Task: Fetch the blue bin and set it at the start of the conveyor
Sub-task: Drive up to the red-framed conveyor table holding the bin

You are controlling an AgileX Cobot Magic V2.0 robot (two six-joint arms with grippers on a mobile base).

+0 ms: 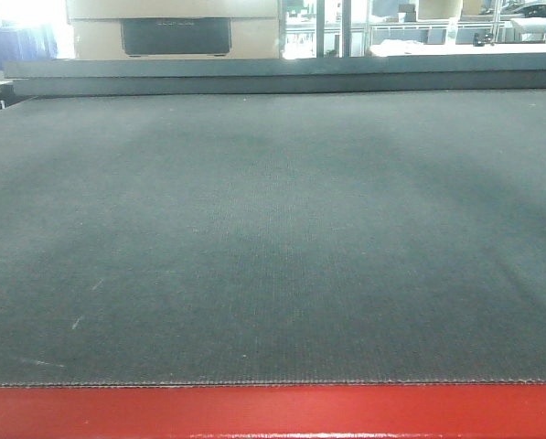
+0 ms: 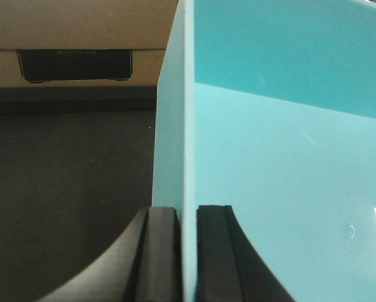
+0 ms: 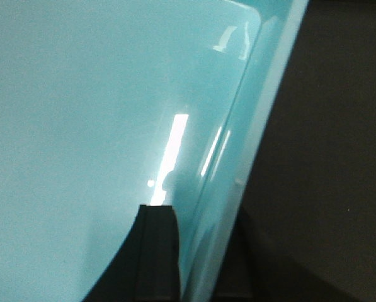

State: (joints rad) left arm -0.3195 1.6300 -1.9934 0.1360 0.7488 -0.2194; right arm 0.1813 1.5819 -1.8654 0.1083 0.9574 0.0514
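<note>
The pale turquoise blue bin (image 2: 282, 182) fills most of the left wrist view. My left gripper (image 2: 188, 251) is shut on its left wall, one finger outside and one inside. In the right wrist view the same blue bin (image 3: 80, 126) shows its smooth inside, and my right gripper (image 3: 203, 258) is shut on its right wall, the outer finger mostly hidden behind the rim. The conveyor start (image 1: 273, 229) is a wide dark grey woven belt with a red edge strip (image 1: 273, 410) at the front. Neither the bin nor the grippers appear in the front view.
Dark belt surface (image 2: 62, 189) lies below the bin's left side. Beyond the belt's far edge stands a beige machine housing with a dark panel (image 1: 176, 35). Bright shelving and windows (image 1: 437, 27) show at the back right.
</note>
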